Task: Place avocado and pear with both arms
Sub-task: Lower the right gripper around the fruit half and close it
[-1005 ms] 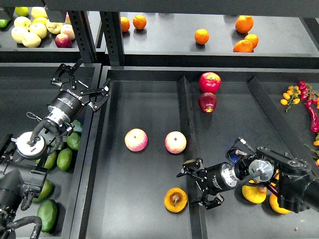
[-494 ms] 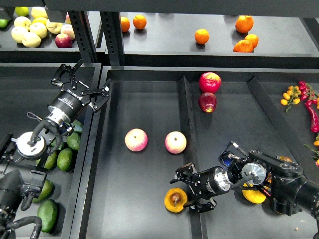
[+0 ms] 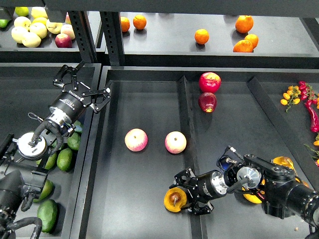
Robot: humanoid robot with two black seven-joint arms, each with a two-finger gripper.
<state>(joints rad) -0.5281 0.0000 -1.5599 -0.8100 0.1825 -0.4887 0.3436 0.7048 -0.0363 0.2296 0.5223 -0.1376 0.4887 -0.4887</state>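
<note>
right gripper [image 3: 185,193] spread wide, fingers around the pear [image 3: 174,199]

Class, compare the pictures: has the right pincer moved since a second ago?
Yes. The right pincer has slid left across the tray divider, and now brackets the pear.

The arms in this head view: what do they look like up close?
Both arms are black, built of rounded segments with silver metal discs at the joints. The left end effector has thin black fingers and white lettering on its cylindrical body. A loose black cable loops by its wrist. The right end effector shows a blue part behind its wrist.
</note>
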